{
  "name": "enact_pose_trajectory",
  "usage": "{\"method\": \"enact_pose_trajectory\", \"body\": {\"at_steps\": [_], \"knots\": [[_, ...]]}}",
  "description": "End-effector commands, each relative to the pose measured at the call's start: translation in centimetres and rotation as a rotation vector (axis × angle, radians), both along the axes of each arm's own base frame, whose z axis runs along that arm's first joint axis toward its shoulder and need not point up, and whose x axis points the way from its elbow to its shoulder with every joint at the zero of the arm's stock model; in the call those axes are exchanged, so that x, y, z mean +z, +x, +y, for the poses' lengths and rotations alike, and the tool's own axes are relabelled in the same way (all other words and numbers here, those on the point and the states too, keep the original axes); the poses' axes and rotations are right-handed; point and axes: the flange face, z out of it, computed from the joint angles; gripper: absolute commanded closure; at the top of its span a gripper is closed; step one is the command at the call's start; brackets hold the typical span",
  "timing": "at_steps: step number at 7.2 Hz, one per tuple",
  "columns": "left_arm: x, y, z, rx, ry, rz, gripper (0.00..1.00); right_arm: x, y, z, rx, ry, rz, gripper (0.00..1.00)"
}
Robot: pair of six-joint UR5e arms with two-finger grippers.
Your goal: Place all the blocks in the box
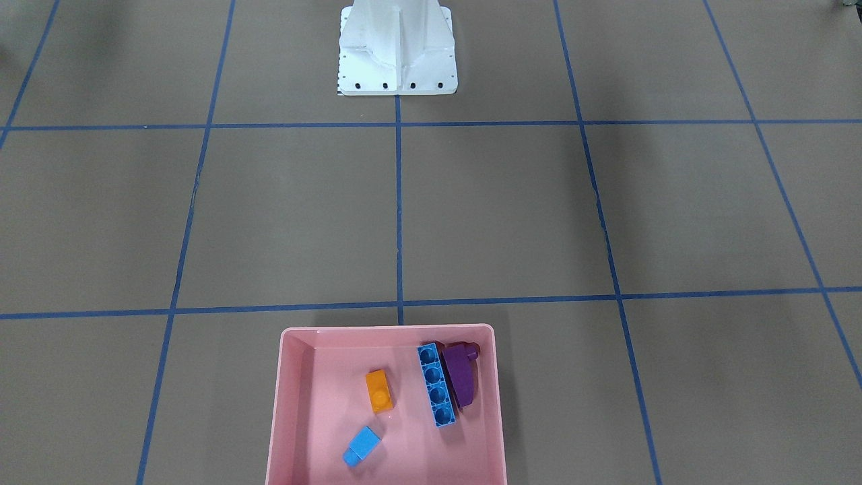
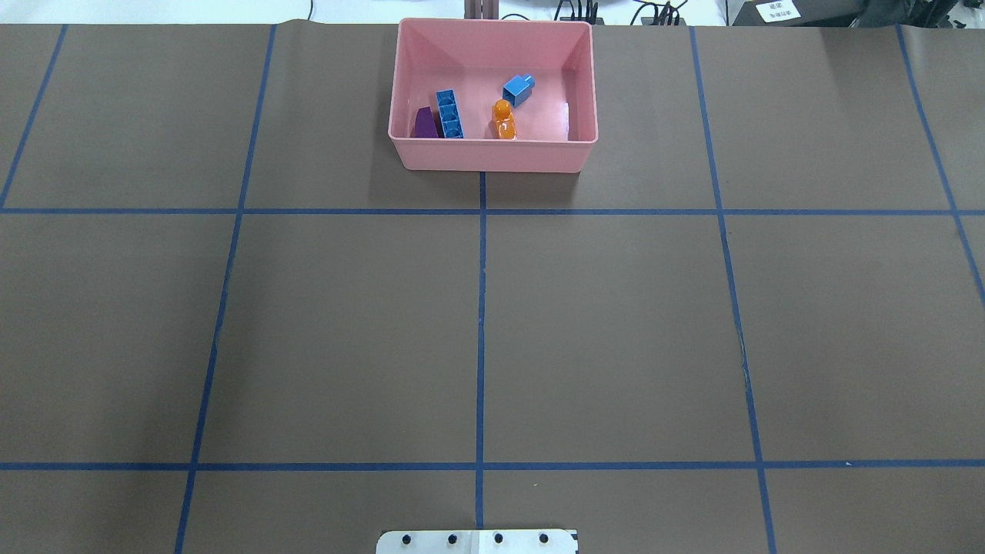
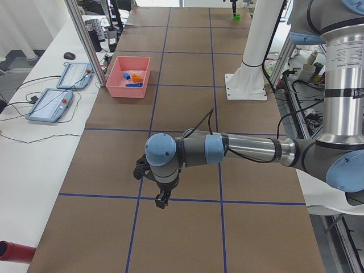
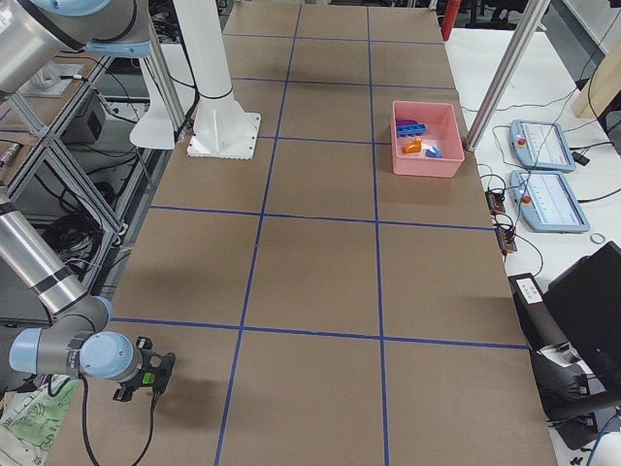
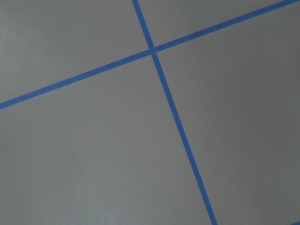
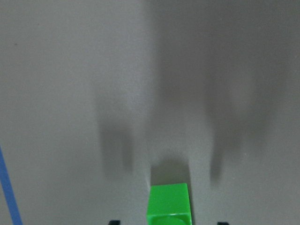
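Observation:
The pink box [image 2: 492, 158] stands at the far middle of the table; it also shows in the front view [image 1: 296, 404]. In it lie the orange block [image 1: 380, 391], the small light-blue block [image 1: 361, 446], the long light-blue block [image 1: 436, 393] and the purple sloped block [image 1: 462, 374] against it. The green block [image 6: 168, 205] lies on the table far to my right, away from the box. My right gripper [image 6: 168, 223] is open, its fingertips [image 6: 114, 222] apart on either side of the green block. My left gripper [image 3: 161, 199] hangs high over bare table; I cannot tell if it is open.
The white robot base [image 1: 397, 54] stands at the table's middle near edge. Blue tape lines [image 2: 481, 323] grid the brown table. Tablets and cables [image 3: 57, 102] lie on a side bench beyond the box. A red cylinder [image 3: 11, 251] lies near the left end.

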Motion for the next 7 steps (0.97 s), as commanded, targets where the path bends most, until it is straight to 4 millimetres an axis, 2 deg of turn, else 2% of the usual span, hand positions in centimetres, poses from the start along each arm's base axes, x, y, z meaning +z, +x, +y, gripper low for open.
{"method": "enact_pose_trajectory", "body": {"at_steps": [1, 3, 7], "knots": [[-0.2, 0.0, 0.0, -0.001, 0.003, 0.000, 0.00, 0.4, 0.1, 0.5, -0.009, -0.001, -0.004, 0.58], [-0.2, 0.0, 0.0, -0.001, 0.003, 0.000, 0.00, 0.3, 0.0, 0.4, -0.021, 0.022, -0.009, 1.00], [0.1, 0.0, 0.2, -0.001, -0.012, 0.000, 0.00, -0.9, -0.1, -0.4, -0.019, 0.074, -0.025, 1.00]]}}
